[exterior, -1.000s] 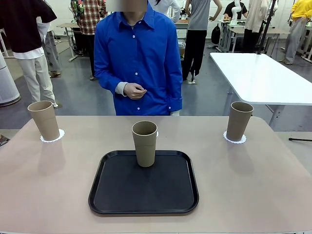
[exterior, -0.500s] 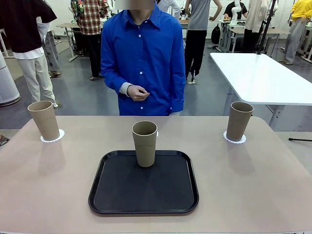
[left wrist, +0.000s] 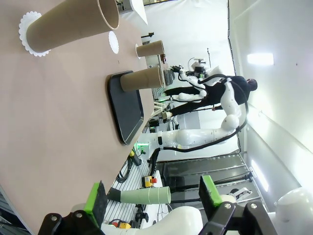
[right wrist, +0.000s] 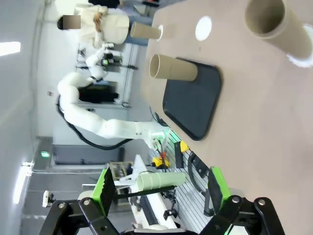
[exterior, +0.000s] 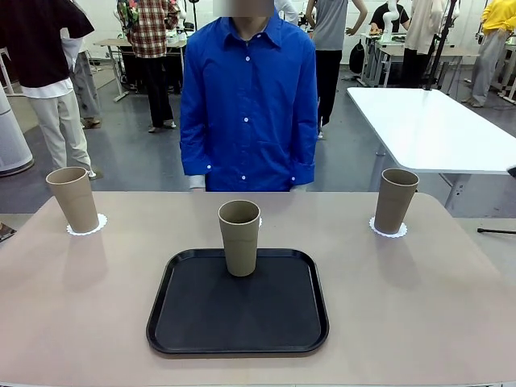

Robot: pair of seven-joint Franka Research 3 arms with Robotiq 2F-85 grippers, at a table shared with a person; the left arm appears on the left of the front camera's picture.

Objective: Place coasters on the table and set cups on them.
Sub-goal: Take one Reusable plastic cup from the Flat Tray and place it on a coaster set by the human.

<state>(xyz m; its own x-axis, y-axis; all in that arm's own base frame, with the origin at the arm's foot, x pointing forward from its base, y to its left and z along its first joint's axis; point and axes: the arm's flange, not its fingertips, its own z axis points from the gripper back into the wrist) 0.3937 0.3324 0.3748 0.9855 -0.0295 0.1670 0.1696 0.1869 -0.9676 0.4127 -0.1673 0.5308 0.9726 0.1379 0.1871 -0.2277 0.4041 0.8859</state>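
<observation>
table [exterior: 419,306] | black tray [exterior: 193,322] at near-edge middle | left gripper [left wrist: 152,194] jaws spread wide, empty; right gripper [right wrist: 160,189] likewise | left cup [exterior: 72,198] upright on left coaster [exterior: 97,225], far-left corner; right cup [exterior: 397,200] on right coaster [exterior: 389,231], far-right corner; middle cup [exterior: 239,237] upright inside tray's far edge | middle coaster [right wrist: 203,28] bare, between tray and far edge

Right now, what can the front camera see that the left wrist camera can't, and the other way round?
Front view: a person in a blue shirt stands at the far side of the table. Left wrist view: the left gripper, open, with green pads, and the white right arm across the table. Both: the left cup and right cup on coasters, the middle cup on the black tray, and the beige table.
</observation>
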